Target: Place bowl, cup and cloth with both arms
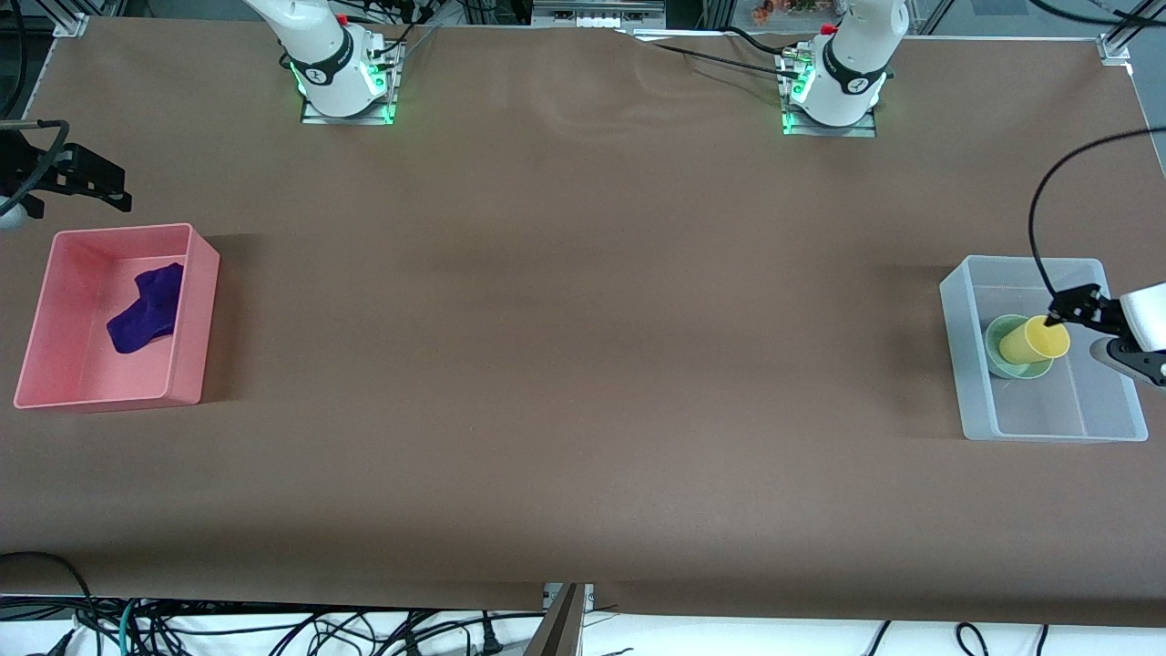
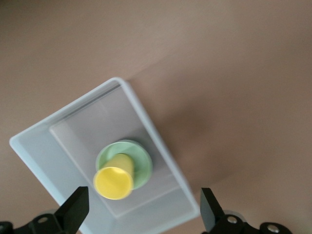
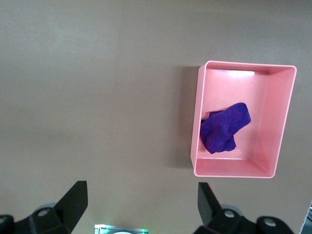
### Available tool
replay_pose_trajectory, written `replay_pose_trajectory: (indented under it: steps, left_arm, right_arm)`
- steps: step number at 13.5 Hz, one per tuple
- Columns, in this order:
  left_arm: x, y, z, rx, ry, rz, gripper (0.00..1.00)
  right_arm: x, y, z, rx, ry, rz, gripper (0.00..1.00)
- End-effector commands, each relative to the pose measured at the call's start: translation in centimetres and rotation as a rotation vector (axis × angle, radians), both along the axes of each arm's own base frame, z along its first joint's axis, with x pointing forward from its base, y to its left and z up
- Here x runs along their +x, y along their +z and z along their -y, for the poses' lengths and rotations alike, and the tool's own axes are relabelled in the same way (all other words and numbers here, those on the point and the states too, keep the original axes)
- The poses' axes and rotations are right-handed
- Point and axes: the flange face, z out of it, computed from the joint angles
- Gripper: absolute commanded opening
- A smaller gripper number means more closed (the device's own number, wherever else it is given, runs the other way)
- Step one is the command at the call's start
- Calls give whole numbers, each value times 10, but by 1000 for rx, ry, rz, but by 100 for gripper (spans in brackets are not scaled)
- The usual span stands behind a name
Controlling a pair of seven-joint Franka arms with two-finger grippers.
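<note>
The pale mint-green bowl (image 1: 1009, 346) sits in a clear pale bin (image 1: 956, 346) at the left arm's end of the table. The yellow cup (image 1: 1034, 340) leans tilted inside the bowl. Both show in the left wrist view, bowl (image 2: 141, 161) and cup (image 2: 114, 181). My left gripper (image 1: 1089, 314) (image 2: 144, 197) hangs over that bin, open and empty. The purple cloth (image 1: 146, 310) (image 3: 225, 126) lies crumpled in a pink bin (image 1: 196, 319) (image 3: 197, 131) at the right arm's end. My right gripper (image 1: 91, 178) (image 3: 140, 190) is open and empty, high over the table beside the pink bin.
The two arm bases (image 1: 344, 77) (image 1: 833, 91) with green lights stand along the edge farthest from the front camera. Brown table cover (image 1: 583, 364) stretches between the two bins. Cables (image 1: 273, 629) lie below the table's near edge.
</note>
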Motion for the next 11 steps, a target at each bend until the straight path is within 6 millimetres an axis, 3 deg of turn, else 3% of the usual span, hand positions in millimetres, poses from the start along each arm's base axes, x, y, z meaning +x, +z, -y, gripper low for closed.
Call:
replay_pose_trajectory:
  steps: [1, 3, 4, 6, 7, 8, 11]
  left_arm:
    - [2, 45, 46, -23, 129, -18, 100]
    - [-10, 83, 86, -1, 221, 8, 100]
    - [-23, 100, 126, 30, 241, 25, 100]
    - [-50, 125, 155, 52, 346, 67, 100]
    - [-67, 129, 163, 12, 371, 60, 100]
    - [-77, 125, 152, -25, 400, 60, 100]
    - [-95, 99, 154, -58, 422, 187, 100]
  right_arm:
    - [1, 2, -1, -14, 4, 5, 100]
    - [2, 1, -1, -14, 4, 4, 100]
    - [2, 1, -1, -14, 4, 4, 100]
    - [1, 1, -1, -14, 3, -1, 100]
    - [1, 1, 1, -12, 0, -1, 100]
    - [1, 1, 1, -12, 0, -1, 100]
    - [1, 1, 1, -9, 0, -1, 100]
